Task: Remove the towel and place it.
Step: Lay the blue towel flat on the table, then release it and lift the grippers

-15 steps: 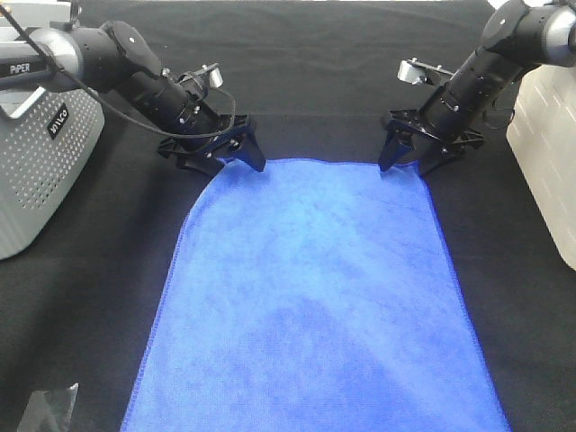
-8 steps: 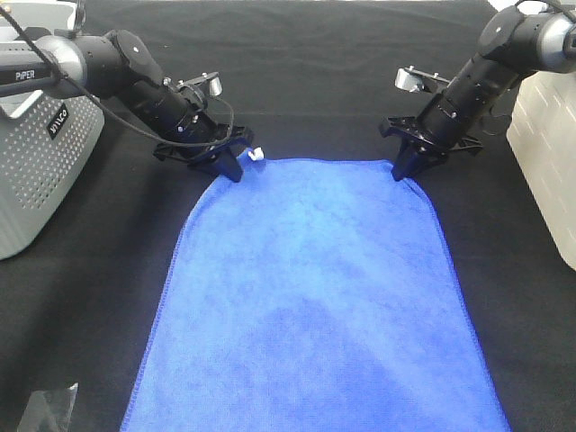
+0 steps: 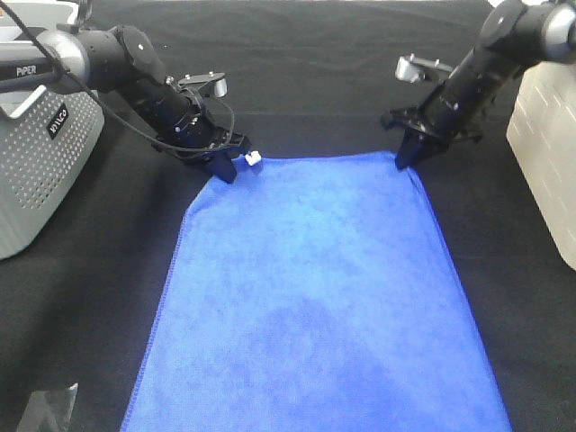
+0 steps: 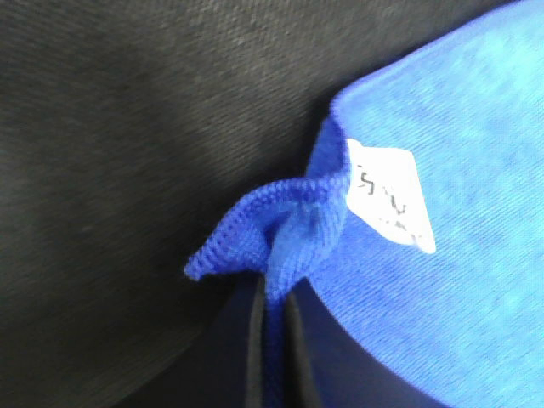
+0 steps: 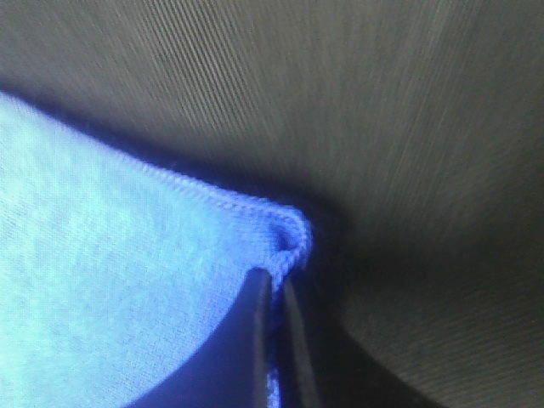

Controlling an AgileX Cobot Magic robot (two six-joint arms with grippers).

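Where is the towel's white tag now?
In the exterior high view, the white tag sits at the far-left corner of the towel, beside the left end effector.

1. The towel (image 3: 315,288) lies flat on the table cloth (image 3: 315,72), centred and reaching the near edge.
2. The left gripper (image 3: 225,169) sits at its far-left corner, and the right gripper (image 3: 404,160) at its far-right corner.
3. The left container (image 3: 36,171) and the right container (image 3: 549,153) flank the towel.
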